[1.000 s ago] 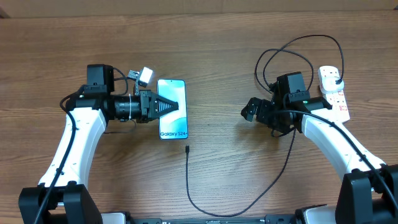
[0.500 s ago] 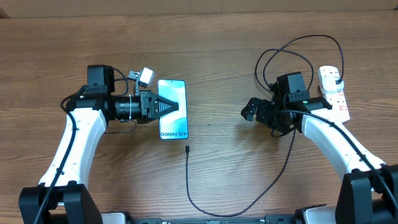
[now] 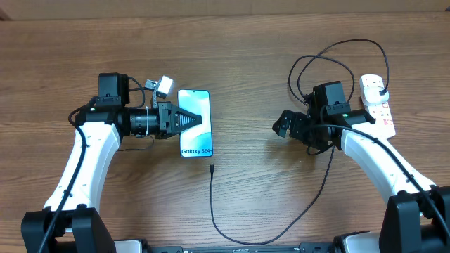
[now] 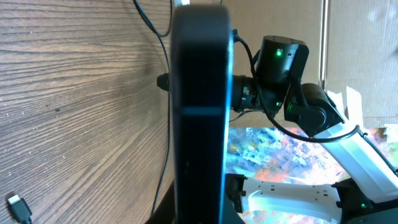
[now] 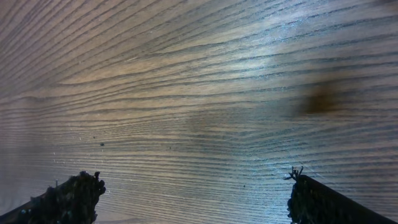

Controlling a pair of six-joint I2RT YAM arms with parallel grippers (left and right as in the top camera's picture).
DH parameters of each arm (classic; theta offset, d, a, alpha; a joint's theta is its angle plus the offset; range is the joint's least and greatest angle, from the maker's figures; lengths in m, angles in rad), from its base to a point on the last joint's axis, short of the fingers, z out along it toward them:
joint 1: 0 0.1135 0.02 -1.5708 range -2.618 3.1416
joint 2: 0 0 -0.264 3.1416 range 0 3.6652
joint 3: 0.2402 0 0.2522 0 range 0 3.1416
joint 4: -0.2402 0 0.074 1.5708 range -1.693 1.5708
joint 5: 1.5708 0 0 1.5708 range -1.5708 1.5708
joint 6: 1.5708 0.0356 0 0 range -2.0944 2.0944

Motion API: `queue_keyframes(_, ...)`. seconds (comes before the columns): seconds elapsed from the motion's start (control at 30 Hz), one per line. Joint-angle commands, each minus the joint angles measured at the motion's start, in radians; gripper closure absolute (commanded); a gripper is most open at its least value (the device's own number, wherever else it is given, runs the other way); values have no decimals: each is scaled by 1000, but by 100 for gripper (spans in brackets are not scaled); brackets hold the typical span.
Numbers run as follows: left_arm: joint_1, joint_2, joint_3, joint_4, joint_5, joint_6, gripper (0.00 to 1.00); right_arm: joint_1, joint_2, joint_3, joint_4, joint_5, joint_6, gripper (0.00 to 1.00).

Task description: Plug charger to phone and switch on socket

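The left gripper (image 3: 204,121) had its jaws pressed together into one dark point, with the phone between them. That point lay over the middle of the phone (image 3: 194,142). In the left wrist view the held phone, seen edge-on, filled the centre as one dark slab.

The phone was held in the air, screen up, left of the table's (image 3: 246,42) centre, its long side running near to far and its "Galaxy S24" text at the near end. Just beyond that near end, apart from the phone, lay the charger's connector tip (image 3: 211,169).

The right gripper (image 3: 283,126) stood with its jaws wide apart and pointed left. Its wrist view showed only bare wood between the two fingertips (image 5: 78,194). It was well right of the phone and the connector tip.

From the tip the charger (image 3: 212,197) ran toward the near edge. It curved right, passed up under the right arm and looped at the far side. It ended at a black plug (image 3: 377,86) seated in the far end of the socket (image 3: 384,116). The socket lay at the far right, just beside the right arm.
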Motion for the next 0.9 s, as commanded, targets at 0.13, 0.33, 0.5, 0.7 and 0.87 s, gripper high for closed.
queue_keyframes(0.13, 2, -13, -3, 6, 52, -12, 96, 3, 3, 4, 3, 6, 0, 0)
queue_keyframes(0.33, 2, -13, -3, 8, 51, -14, 96, 3, 3, 4, 7, 2, 1, 0)
queue_keyframes(0.5, 2, -13, -3, 10, 51, -14, 96, 3, 3, 4, 5, -164, 1, 0)
queue_keyframes(0.7, 2, -13, -3, 10, 52, -14, 96, 2, 3, 5, 55, -405, 0, 50)
queue_keyframes(0.87, 2, -13, -3, 10, 52, -14, 96, 4, -7, 5, 42, -436, 0, 96)
